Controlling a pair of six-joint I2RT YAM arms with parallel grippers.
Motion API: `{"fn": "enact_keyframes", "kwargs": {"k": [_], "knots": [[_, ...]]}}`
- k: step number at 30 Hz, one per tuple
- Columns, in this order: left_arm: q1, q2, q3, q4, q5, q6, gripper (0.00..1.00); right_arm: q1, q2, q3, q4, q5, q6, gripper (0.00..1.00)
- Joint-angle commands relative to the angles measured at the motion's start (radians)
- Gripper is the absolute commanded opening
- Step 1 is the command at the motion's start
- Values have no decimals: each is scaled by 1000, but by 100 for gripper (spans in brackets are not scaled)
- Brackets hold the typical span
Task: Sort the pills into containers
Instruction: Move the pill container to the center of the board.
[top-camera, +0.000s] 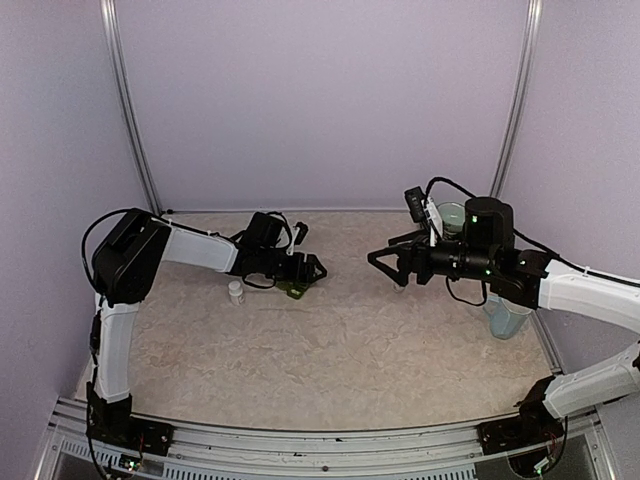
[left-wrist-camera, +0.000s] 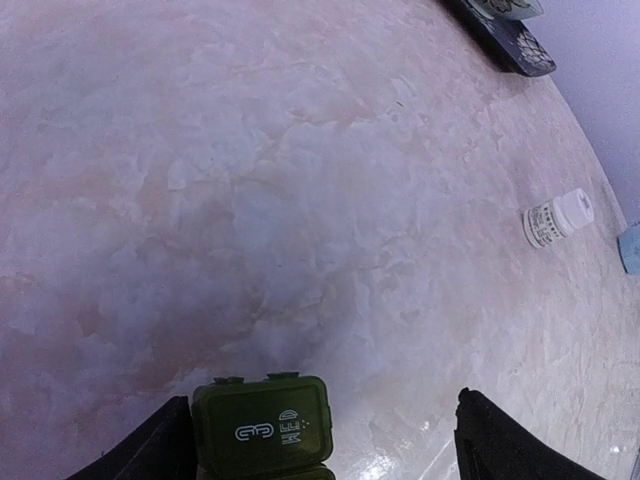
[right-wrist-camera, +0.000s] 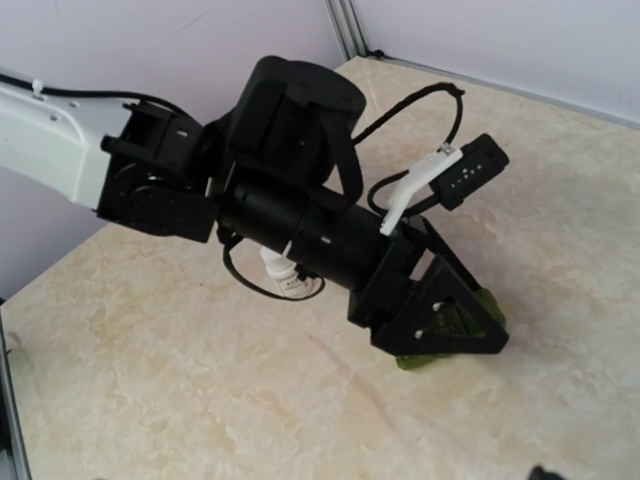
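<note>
**Left gripper (left-wrist-camera: 324, 408) astride the containers (left-wrist-camera: 262, 425), jaws spread.**
The strip lies between the jaws, close against one finger. Centre it before closing, then grip lightly. The right gripper (top-camera: 388, 264) is spread, well apart and holding nothing.

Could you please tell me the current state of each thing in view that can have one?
containers: visible lid shut, lying on the table.
pill bottle: upright, cap on.
left gripper: open, fingers either side of the containers.
right gripper: open, empty, above the table.
mug: standing, mostly hidden.
bowl: too hidden to tell.
</note>
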Motion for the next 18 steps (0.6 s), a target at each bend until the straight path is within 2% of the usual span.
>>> {"fn": "enact_keyframes", "kwargs": {"k": [1,18], "knots": [[0,22,22,-19,89,43,86,-7,-10,-6,-23,-8,-16,88],[-74,28,7,-67,190,95,84,-7,19,-13,11,-104,-69,88]]}}
